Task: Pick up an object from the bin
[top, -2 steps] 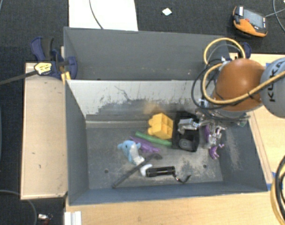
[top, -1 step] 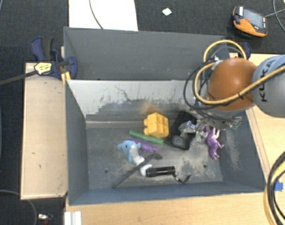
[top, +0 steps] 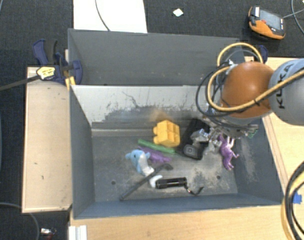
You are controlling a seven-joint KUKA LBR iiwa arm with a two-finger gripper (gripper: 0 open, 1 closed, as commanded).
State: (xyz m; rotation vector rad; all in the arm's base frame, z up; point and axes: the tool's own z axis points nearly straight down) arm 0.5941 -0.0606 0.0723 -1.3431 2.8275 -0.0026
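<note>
My jaws sit low at the right side of the bin (top: 81, 149), under my orange wrist cover (top: 244, 90). They are right over a purple toy figure (top: 227, 154), with a black block (top: 194, 143) just beside. I cannot tell if the jaws are open or closed. The figure seems to rest on the floor, so I judge the grasp and lift still to do.

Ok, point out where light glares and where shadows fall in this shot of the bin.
In the camera view, the bin's sloped back wall shows pale reflective patches near its foot; the shade of the arm darkens the right floor around the gripper and the purple toy; the yellow block sits well lit, with a small shadow beside it.
</note>
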